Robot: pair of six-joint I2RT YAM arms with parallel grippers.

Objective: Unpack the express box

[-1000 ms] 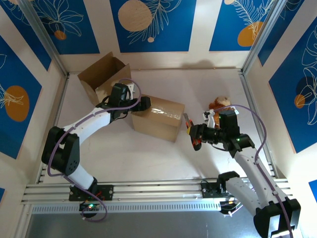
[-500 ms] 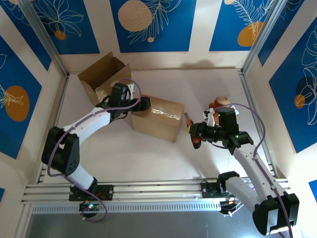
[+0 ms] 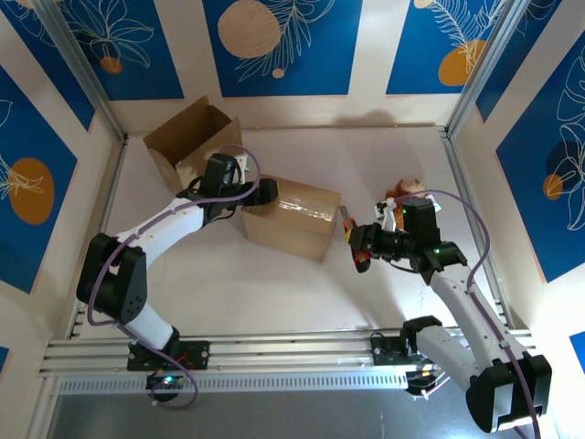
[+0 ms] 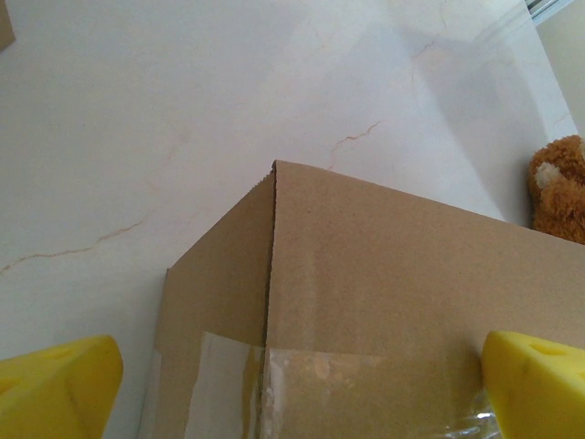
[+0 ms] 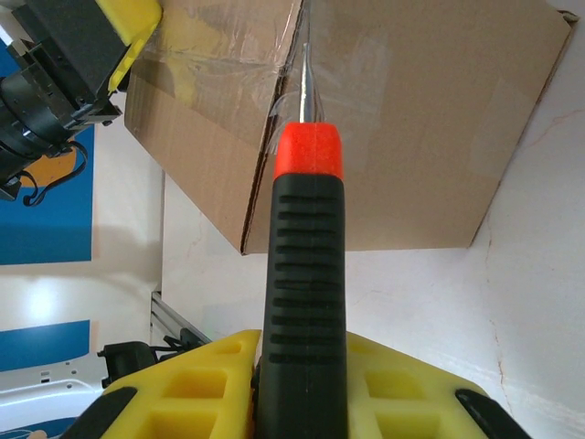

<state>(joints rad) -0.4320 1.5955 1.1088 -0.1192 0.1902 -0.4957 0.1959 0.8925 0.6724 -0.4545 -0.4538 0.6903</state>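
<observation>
Marble-pale counter point(image 3: 384, 155), and the taped express box point(image 3: 294, 218) sits in the middle of it, sealed. Behind and left of the box stands an open carton point(image 3: 187, 137). The left hand point(image 3: 263, 192) is at the box's left end, yellow fingers point(image 4: 55, 384) spread wide, gripping nothing. Right of the box, the right hand point(image 3: 364, 245) is clamped on a black-and-orange knife point(image 5: 306, 274), blade aimed at the box's taped end; I can't tell if it touches. A brown teddy point(image 3: 407, 189) lies further right of the box.
</observation>
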